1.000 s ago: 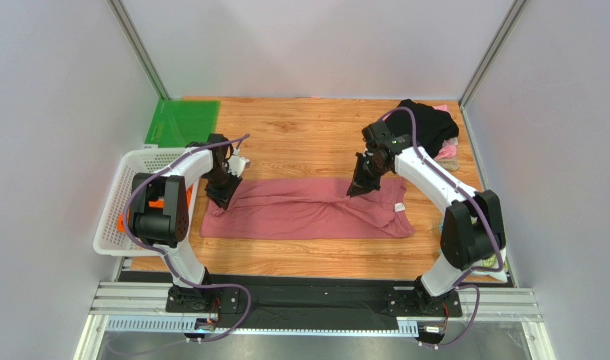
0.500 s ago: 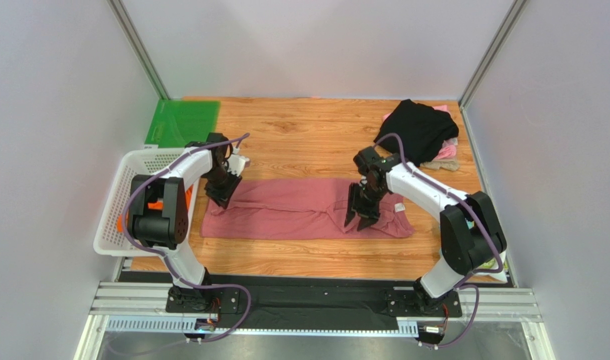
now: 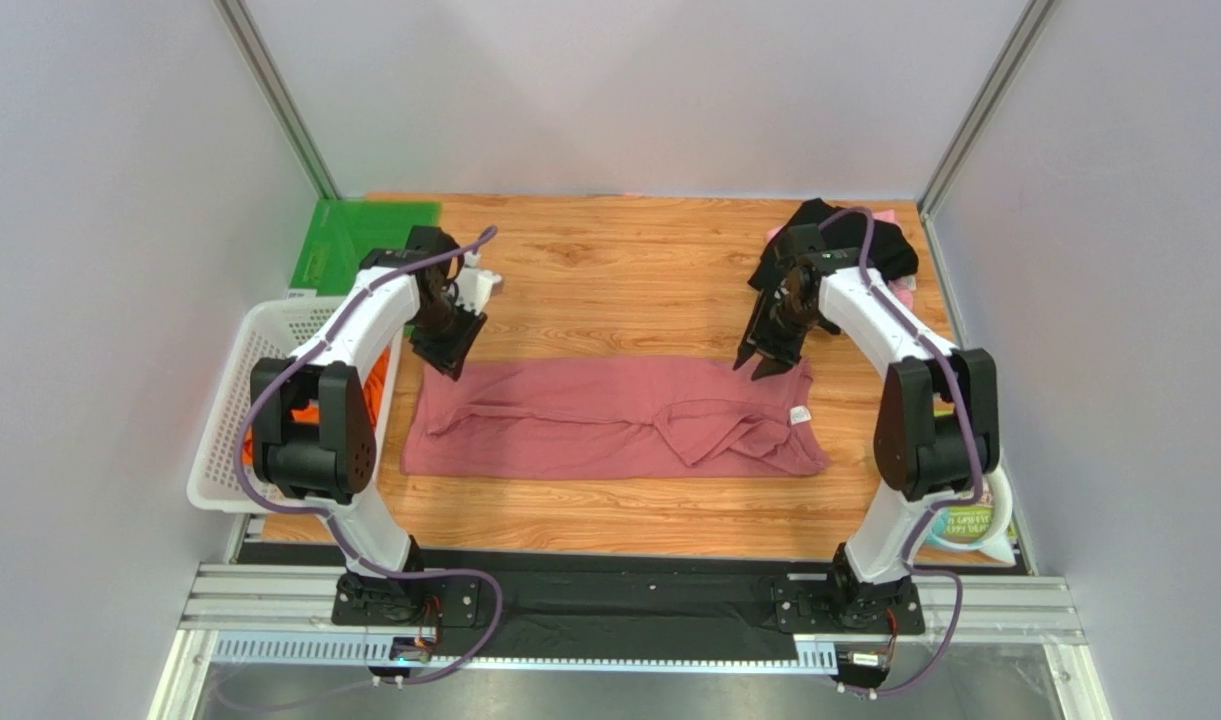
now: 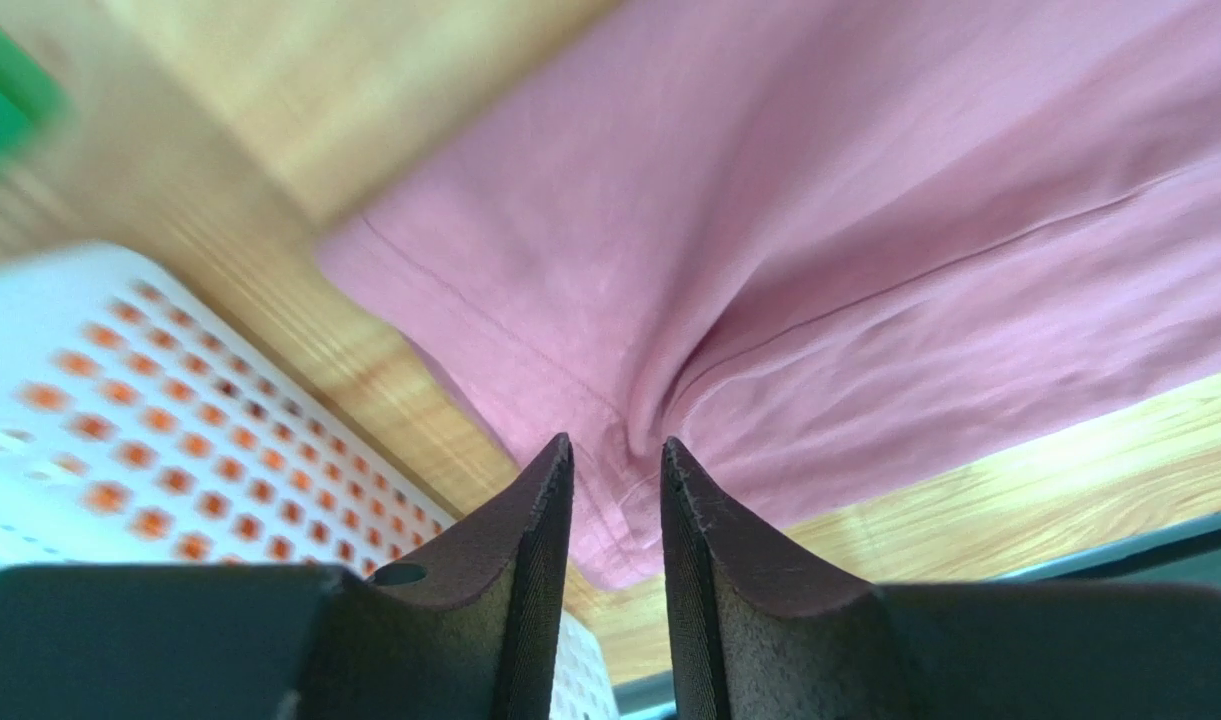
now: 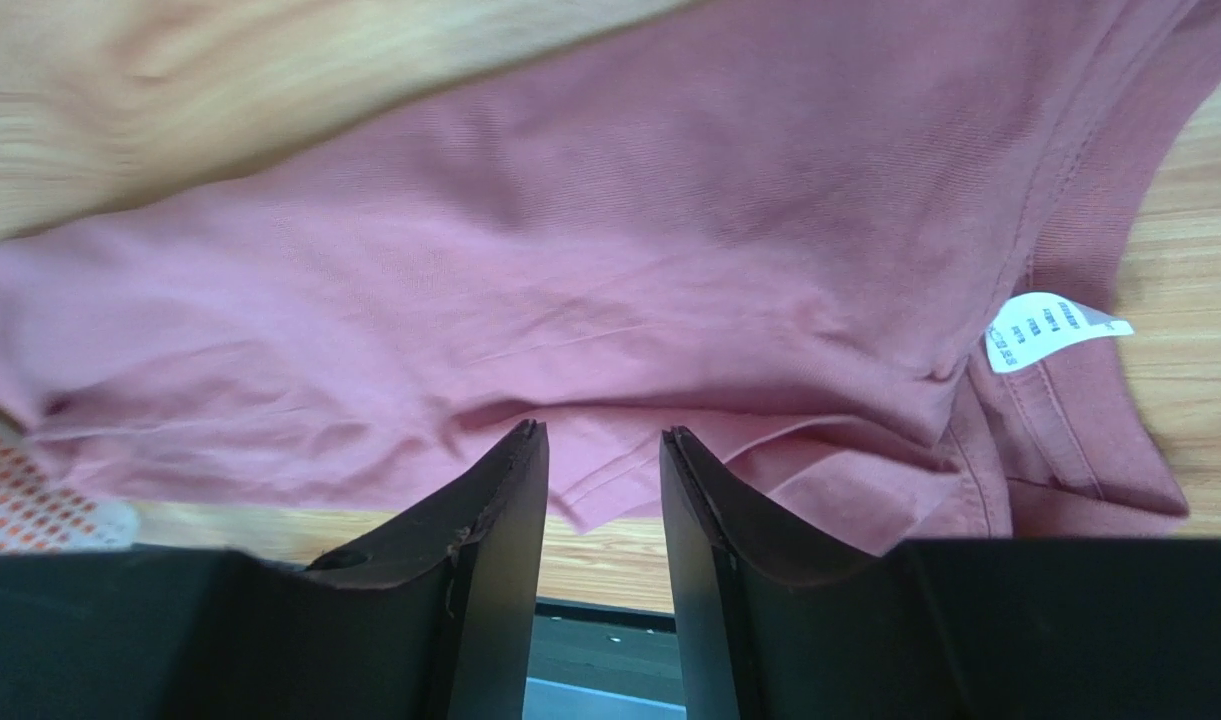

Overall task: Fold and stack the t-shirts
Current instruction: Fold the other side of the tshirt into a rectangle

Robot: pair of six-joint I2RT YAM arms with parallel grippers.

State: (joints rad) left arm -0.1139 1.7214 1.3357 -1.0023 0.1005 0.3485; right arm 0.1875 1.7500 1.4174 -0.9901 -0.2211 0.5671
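From above, you see the dusty-rose t-shirt (image 3: 601,420) lying as a long band across the middle of the wooden table (image 3: 616,285). It is bunched and creased toward its right end, where the white neck label (image 3: 798,416) shows. Your left gripper (image 3: 451,360) points down at the shirt's far left corner and your right gripper (image 3: 762,357) at its far right corner. The black t-shirt (image 3: 894,252) lies heaped in the table's far right corner, partly behind the right arm. The white mesh basket (image 3: 226,420) sits at the table's left edge beside the left arm. In the left wrist view, the left fingers (image 4: 534,555) stand a narrow gap apart with nothing between them. Creases in the pink cloth run up to the tips, and you cannot tell whether the tips touch it. The basket's holes show orange behind them. In the right wrist view, the right fingers (image 5: 496,555) are likewise a little apart and hold nothing, poised over a folded edge of the shirt, with the label showing beside the collar.
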